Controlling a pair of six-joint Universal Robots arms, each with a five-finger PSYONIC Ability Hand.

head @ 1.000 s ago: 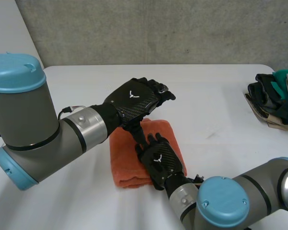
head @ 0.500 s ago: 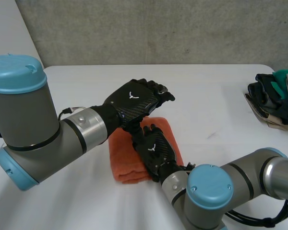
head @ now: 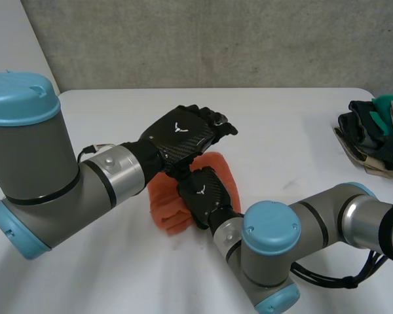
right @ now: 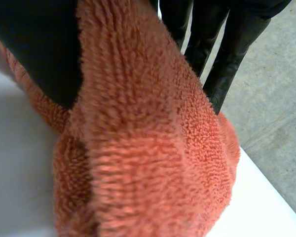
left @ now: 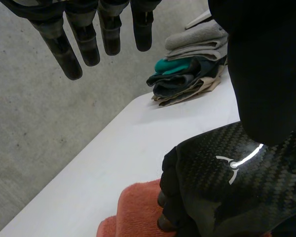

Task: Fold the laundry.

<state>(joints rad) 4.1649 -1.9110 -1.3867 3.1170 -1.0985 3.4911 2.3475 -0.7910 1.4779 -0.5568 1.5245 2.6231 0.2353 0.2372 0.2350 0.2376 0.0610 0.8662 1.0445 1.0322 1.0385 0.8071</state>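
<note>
An orange towel (head: 161, 199) lies folded on the white table (head: 288, 137), bunched up at the middle. My right hand (head: 203, 191) sits on top of it. In the right wrist view the towel (right: 153, 148) is pinched between the thumb (right: 39, 44) and the fingers (right: 232, 44). My left hand (head: 181, 135) hovers well above the towel's far edge, over the right hand, with fingers (left: 84, 39) straight and holding nothing. Below its palm, the left wrist view shows the right hand (left: 237, 168) on the towel (left: 138, 207).
A pile of folded dark, teal and beige clothes (head: 373, 134) lies at the table's right edge, also seen beyond the left hand's fingertips as the pile (left: 187, 74). A grey wall stands behind the table.
My right hand slid forward over the towel toward the left hand and curled its fingers, bunching the cloth. The left hand stayed where it was.
</note>
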